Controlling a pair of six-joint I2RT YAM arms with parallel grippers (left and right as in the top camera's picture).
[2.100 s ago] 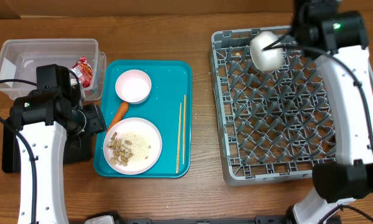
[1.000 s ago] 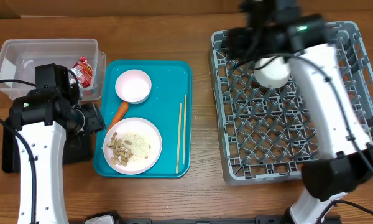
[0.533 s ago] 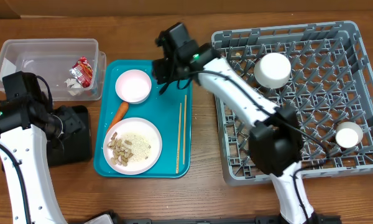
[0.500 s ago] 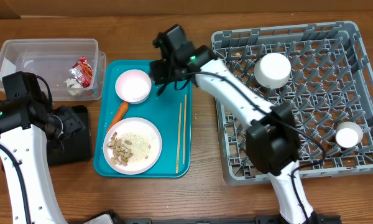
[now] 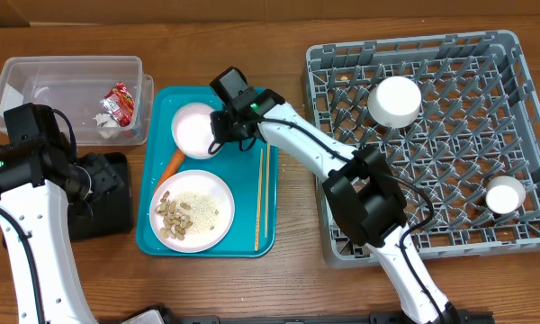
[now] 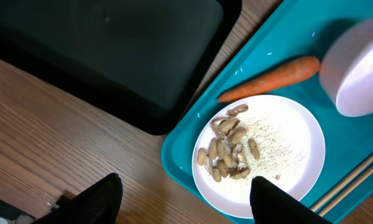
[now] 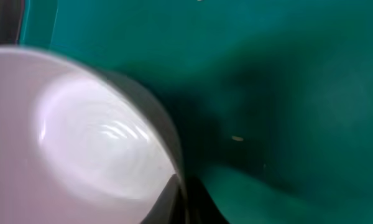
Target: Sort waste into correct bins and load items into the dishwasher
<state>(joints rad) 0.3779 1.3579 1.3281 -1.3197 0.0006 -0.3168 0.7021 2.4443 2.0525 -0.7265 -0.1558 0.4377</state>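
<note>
The pale pink bowl (image 5: pixel 195 126), round and glossy, is sitting at the far end of the teal tray (image 5: pixel 252 97), beside the carrot (image 5: pixel 171 163). My right claw (image 5: pixel 221 126) is reaching at its rim; whether it is gripping, I cannot tell. My left claw (image 6: pixel 186 186) is hanging wide apart, empty, above the black tray.

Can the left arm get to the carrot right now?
Probably yes. The carrot lies uncovered near the teal tray's left edge, nearest the left gripper, whose fingers are spread and empty. The right gripper is at the pink bowl just beside it, so clearance is tight.
</note>
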